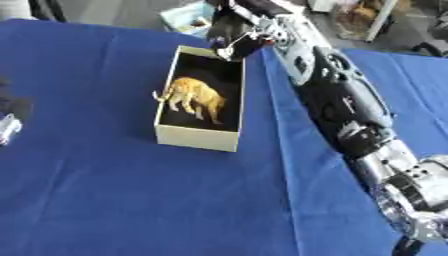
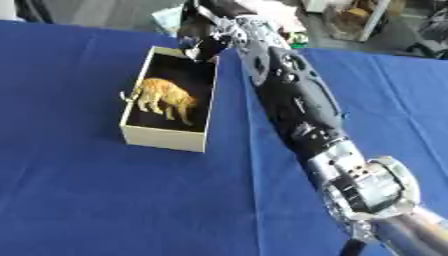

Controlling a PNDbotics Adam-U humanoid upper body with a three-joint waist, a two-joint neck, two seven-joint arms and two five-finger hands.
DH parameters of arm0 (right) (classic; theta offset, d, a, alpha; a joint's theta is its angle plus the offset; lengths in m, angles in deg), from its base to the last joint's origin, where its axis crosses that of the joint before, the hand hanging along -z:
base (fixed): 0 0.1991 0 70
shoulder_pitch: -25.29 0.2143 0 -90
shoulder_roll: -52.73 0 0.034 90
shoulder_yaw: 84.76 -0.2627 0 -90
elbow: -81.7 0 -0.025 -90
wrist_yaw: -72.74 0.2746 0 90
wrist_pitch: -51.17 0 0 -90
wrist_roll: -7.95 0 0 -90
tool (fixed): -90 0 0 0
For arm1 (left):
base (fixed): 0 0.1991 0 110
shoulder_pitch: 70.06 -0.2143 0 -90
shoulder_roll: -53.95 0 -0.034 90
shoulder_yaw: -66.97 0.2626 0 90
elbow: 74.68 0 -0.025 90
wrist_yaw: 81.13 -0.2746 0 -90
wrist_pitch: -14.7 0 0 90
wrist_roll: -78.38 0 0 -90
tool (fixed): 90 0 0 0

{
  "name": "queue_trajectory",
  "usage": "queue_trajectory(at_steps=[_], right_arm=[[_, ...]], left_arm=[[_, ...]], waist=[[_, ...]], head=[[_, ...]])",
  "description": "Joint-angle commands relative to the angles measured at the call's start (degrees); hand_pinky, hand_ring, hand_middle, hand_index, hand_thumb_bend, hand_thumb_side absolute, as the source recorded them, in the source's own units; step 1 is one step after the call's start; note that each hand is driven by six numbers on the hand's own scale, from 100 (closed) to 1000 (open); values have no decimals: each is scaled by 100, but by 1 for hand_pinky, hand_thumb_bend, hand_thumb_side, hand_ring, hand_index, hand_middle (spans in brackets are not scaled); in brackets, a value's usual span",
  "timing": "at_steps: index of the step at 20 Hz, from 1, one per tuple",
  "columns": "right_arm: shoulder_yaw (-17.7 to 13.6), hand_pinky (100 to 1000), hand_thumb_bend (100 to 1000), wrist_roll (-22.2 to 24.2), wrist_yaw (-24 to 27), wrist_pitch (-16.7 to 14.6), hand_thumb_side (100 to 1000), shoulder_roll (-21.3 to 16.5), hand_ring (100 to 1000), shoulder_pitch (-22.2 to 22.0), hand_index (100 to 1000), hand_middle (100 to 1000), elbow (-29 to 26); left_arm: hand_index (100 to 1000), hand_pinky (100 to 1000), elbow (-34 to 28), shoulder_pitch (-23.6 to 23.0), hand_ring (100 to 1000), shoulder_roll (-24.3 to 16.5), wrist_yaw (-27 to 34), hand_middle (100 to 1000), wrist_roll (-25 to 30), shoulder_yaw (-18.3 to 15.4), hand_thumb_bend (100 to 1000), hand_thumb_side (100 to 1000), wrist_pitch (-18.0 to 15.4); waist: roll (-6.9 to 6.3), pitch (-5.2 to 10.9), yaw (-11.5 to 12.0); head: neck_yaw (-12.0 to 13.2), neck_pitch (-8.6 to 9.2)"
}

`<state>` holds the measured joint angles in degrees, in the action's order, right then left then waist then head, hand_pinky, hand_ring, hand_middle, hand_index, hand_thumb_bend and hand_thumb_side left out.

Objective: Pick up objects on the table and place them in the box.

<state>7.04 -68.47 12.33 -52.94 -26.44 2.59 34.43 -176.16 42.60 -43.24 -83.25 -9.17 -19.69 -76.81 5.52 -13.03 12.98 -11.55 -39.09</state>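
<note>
Box (image 1: 199,138) lies just nearer than the right robot hand (image 1: 229,36), its long axis running toward the robot. The orange toy animal (image 1: 194,96) is already inside (mid-box). Whether the hand's fingers are spread or curled, I cannot tell; the left hand is barely in sight.

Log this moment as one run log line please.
right robot hand: over far end of box, fingers curled, grip unclear | orange toy animal: inside box | left robot hand: barely visible
</note>
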Motion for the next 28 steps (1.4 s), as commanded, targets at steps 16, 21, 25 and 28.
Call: queue_trajectory(at_steps=[16,21,25,28], right_arm=[[-277,681,279,-97,-449,597,399,142,657,-49,739,691,479],[-315,749,417,3,-287,661,462,80,775,-61,857,844,549],[-296,792,466,47,-179,581,481,30,828,-41,902,889,472],[-258,788,460,48,-23,477,484,-37,820,-6,898,876,335]], left_arm=[[800,542,-103,107,577,-52,29,591,12,-26,418,222,-4],[800,542,-102,101,577,-55,30,590,5,-31,420,222,-2],[800,542,-100,95,577,-56,33,590,2,-35,422,222,0],[800,542,-95,84,577,-63,34,590,-4,-41,423,222,1]], waist=[[-69,68,-41],[-87,70,-88],[-93,85,-111],[-95,102,-135]], head=[[-56,115],[-52,120],[-49,121],[-35,117]])
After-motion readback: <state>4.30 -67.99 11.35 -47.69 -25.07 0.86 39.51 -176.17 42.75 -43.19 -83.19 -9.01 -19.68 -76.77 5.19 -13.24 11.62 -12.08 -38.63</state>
